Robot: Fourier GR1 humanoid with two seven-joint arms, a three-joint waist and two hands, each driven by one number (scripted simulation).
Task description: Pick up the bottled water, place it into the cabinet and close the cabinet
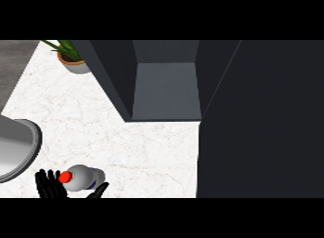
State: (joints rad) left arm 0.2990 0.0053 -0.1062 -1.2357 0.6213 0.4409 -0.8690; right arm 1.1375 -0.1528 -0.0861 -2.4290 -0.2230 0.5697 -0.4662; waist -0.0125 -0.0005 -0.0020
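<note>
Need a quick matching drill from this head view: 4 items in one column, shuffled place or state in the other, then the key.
Items:
1. bottled water
2. potted plant
3. cabinet
4. left hand

Place or state:
A. far left corner of the counter, beside the cabinet's left wall
B. open, its door swung out at the right
C. lower left, red cap towards the view
D. bottom edge, fingers up beside the bottle

Pairs: 1-C, 2-A, 3-B, 4-D

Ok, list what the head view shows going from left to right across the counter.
Rounded metal object → left hand → bottled water with its red cap → open cabinet → its dark door. The potted plant sits far back, left of the cabinet.
</note>
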